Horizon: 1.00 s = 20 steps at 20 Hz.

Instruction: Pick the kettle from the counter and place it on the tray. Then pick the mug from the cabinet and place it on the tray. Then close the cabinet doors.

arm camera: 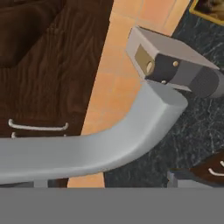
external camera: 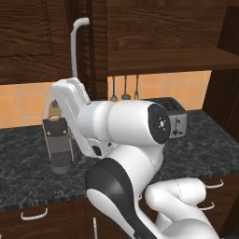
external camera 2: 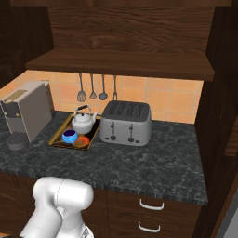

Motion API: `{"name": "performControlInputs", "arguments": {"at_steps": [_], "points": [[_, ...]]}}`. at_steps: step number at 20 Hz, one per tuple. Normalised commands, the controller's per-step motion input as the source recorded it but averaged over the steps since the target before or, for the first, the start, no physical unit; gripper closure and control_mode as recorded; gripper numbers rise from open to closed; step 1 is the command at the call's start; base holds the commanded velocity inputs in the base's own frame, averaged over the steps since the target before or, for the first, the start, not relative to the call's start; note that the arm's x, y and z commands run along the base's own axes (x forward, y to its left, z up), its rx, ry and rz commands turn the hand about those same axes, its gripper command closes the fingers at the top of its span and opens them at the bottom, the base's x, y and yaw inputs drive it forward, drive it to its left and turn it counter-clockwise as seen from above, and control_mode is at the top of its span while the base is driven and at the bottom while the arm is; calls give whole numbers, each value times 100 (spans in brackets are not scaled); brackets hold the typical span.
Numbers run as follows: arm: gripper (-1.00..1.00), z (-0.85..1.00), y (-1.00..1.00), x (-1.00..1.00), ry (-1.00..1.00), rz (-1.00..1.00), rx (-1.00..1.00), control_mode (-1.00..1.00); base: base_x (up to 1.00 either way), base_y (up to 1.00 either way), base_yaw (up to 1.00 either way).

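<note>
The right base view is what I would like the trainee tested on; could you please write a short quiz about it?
1. True or false: the kettle stands on the tray.
2. What blue thing sits in front of the kettle?
3. Right of the tray stands: A) a blender B) a toaster C) a pot.

Key: 1 true; 2 the mug; 3 B.

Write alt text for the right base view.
A white kettle and a blue mug sit on a brass-rimmed tray on the dark counter, beside a toaster, under an open cabinet shelf.
</note>
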Motion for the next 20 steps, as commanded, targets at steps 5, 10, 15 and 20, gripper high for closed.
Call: {"name": "performControlInputs", "arguments": {"at_steps": [5,10,15,20], "points": [[-100,21,-59,37,0,-30,1,-100,0,0,0],[-100,19,-72,27,4,-33,0,-100,0,0,0],[-100,14,-71,30,11,-32,0,-100,0,0,0],[-100,9,-68,42,11,-25,0,-100,0,0,0]]}}
